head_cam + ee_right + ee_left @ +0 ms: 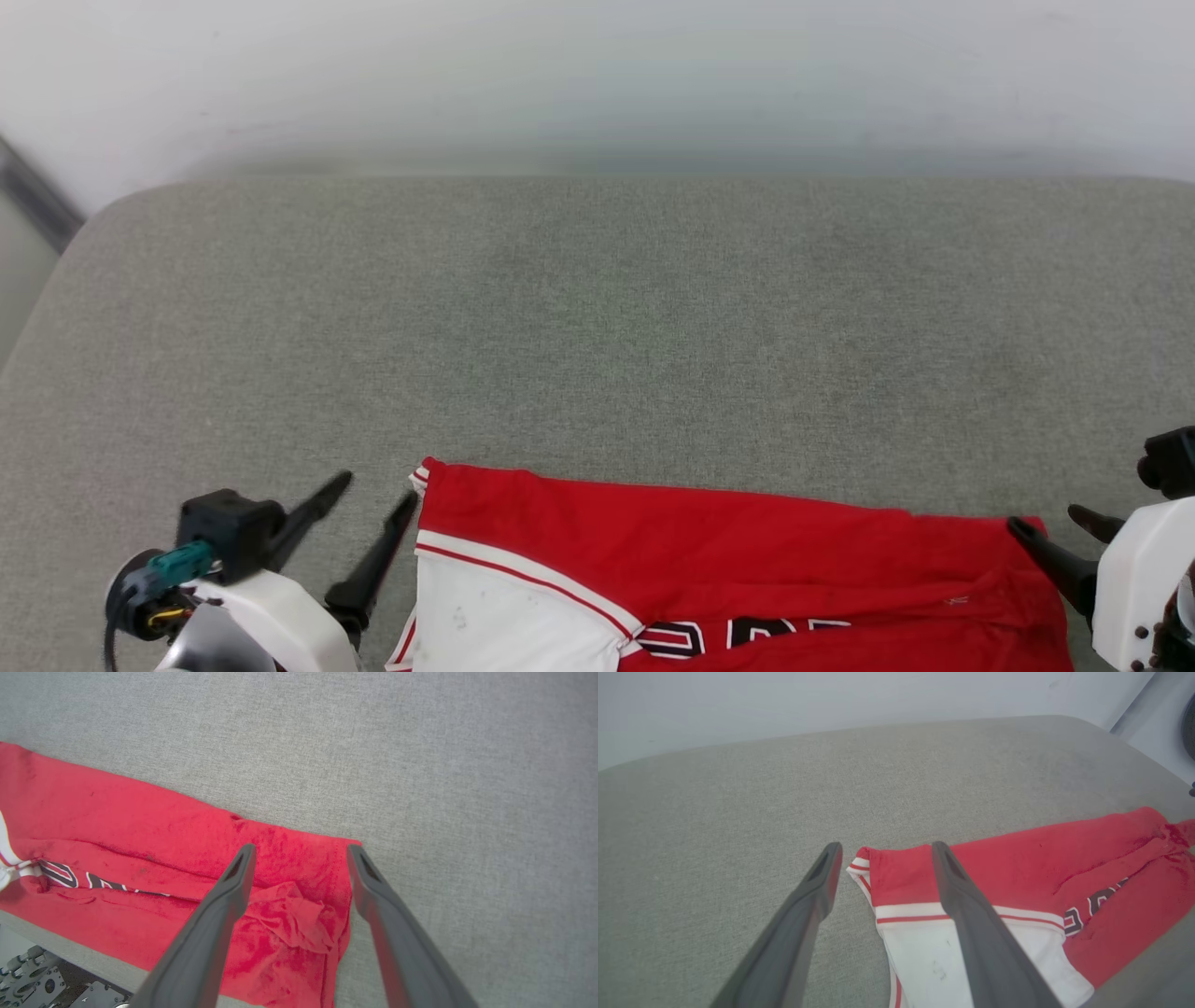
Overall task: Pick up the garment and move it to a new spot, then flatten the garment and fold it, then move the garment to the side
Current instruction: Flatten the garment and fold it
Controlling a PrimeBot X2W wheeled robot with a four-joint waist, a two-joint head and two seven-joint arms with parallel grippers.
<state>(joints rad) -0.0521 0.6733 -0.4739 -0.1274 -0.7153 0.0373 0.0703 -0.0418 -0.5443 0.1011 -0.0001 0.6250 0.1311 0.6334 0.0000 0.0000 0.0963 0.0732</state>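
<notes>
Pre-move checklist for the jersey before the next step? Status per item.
1. The left tool stands open, holding nothing: ok.
2. The right tool stands open, holding nothing: ok.
3. The garment rests on the grey surface: ok.
4. Garment flat: not ok. It is bunched at the corner by the right tool, with a long crease over the print.
5. Full outline seen: cannot tell. The head view cuts off its near part.
6. Room beyond it for spreading: ok, likely.
</notes>
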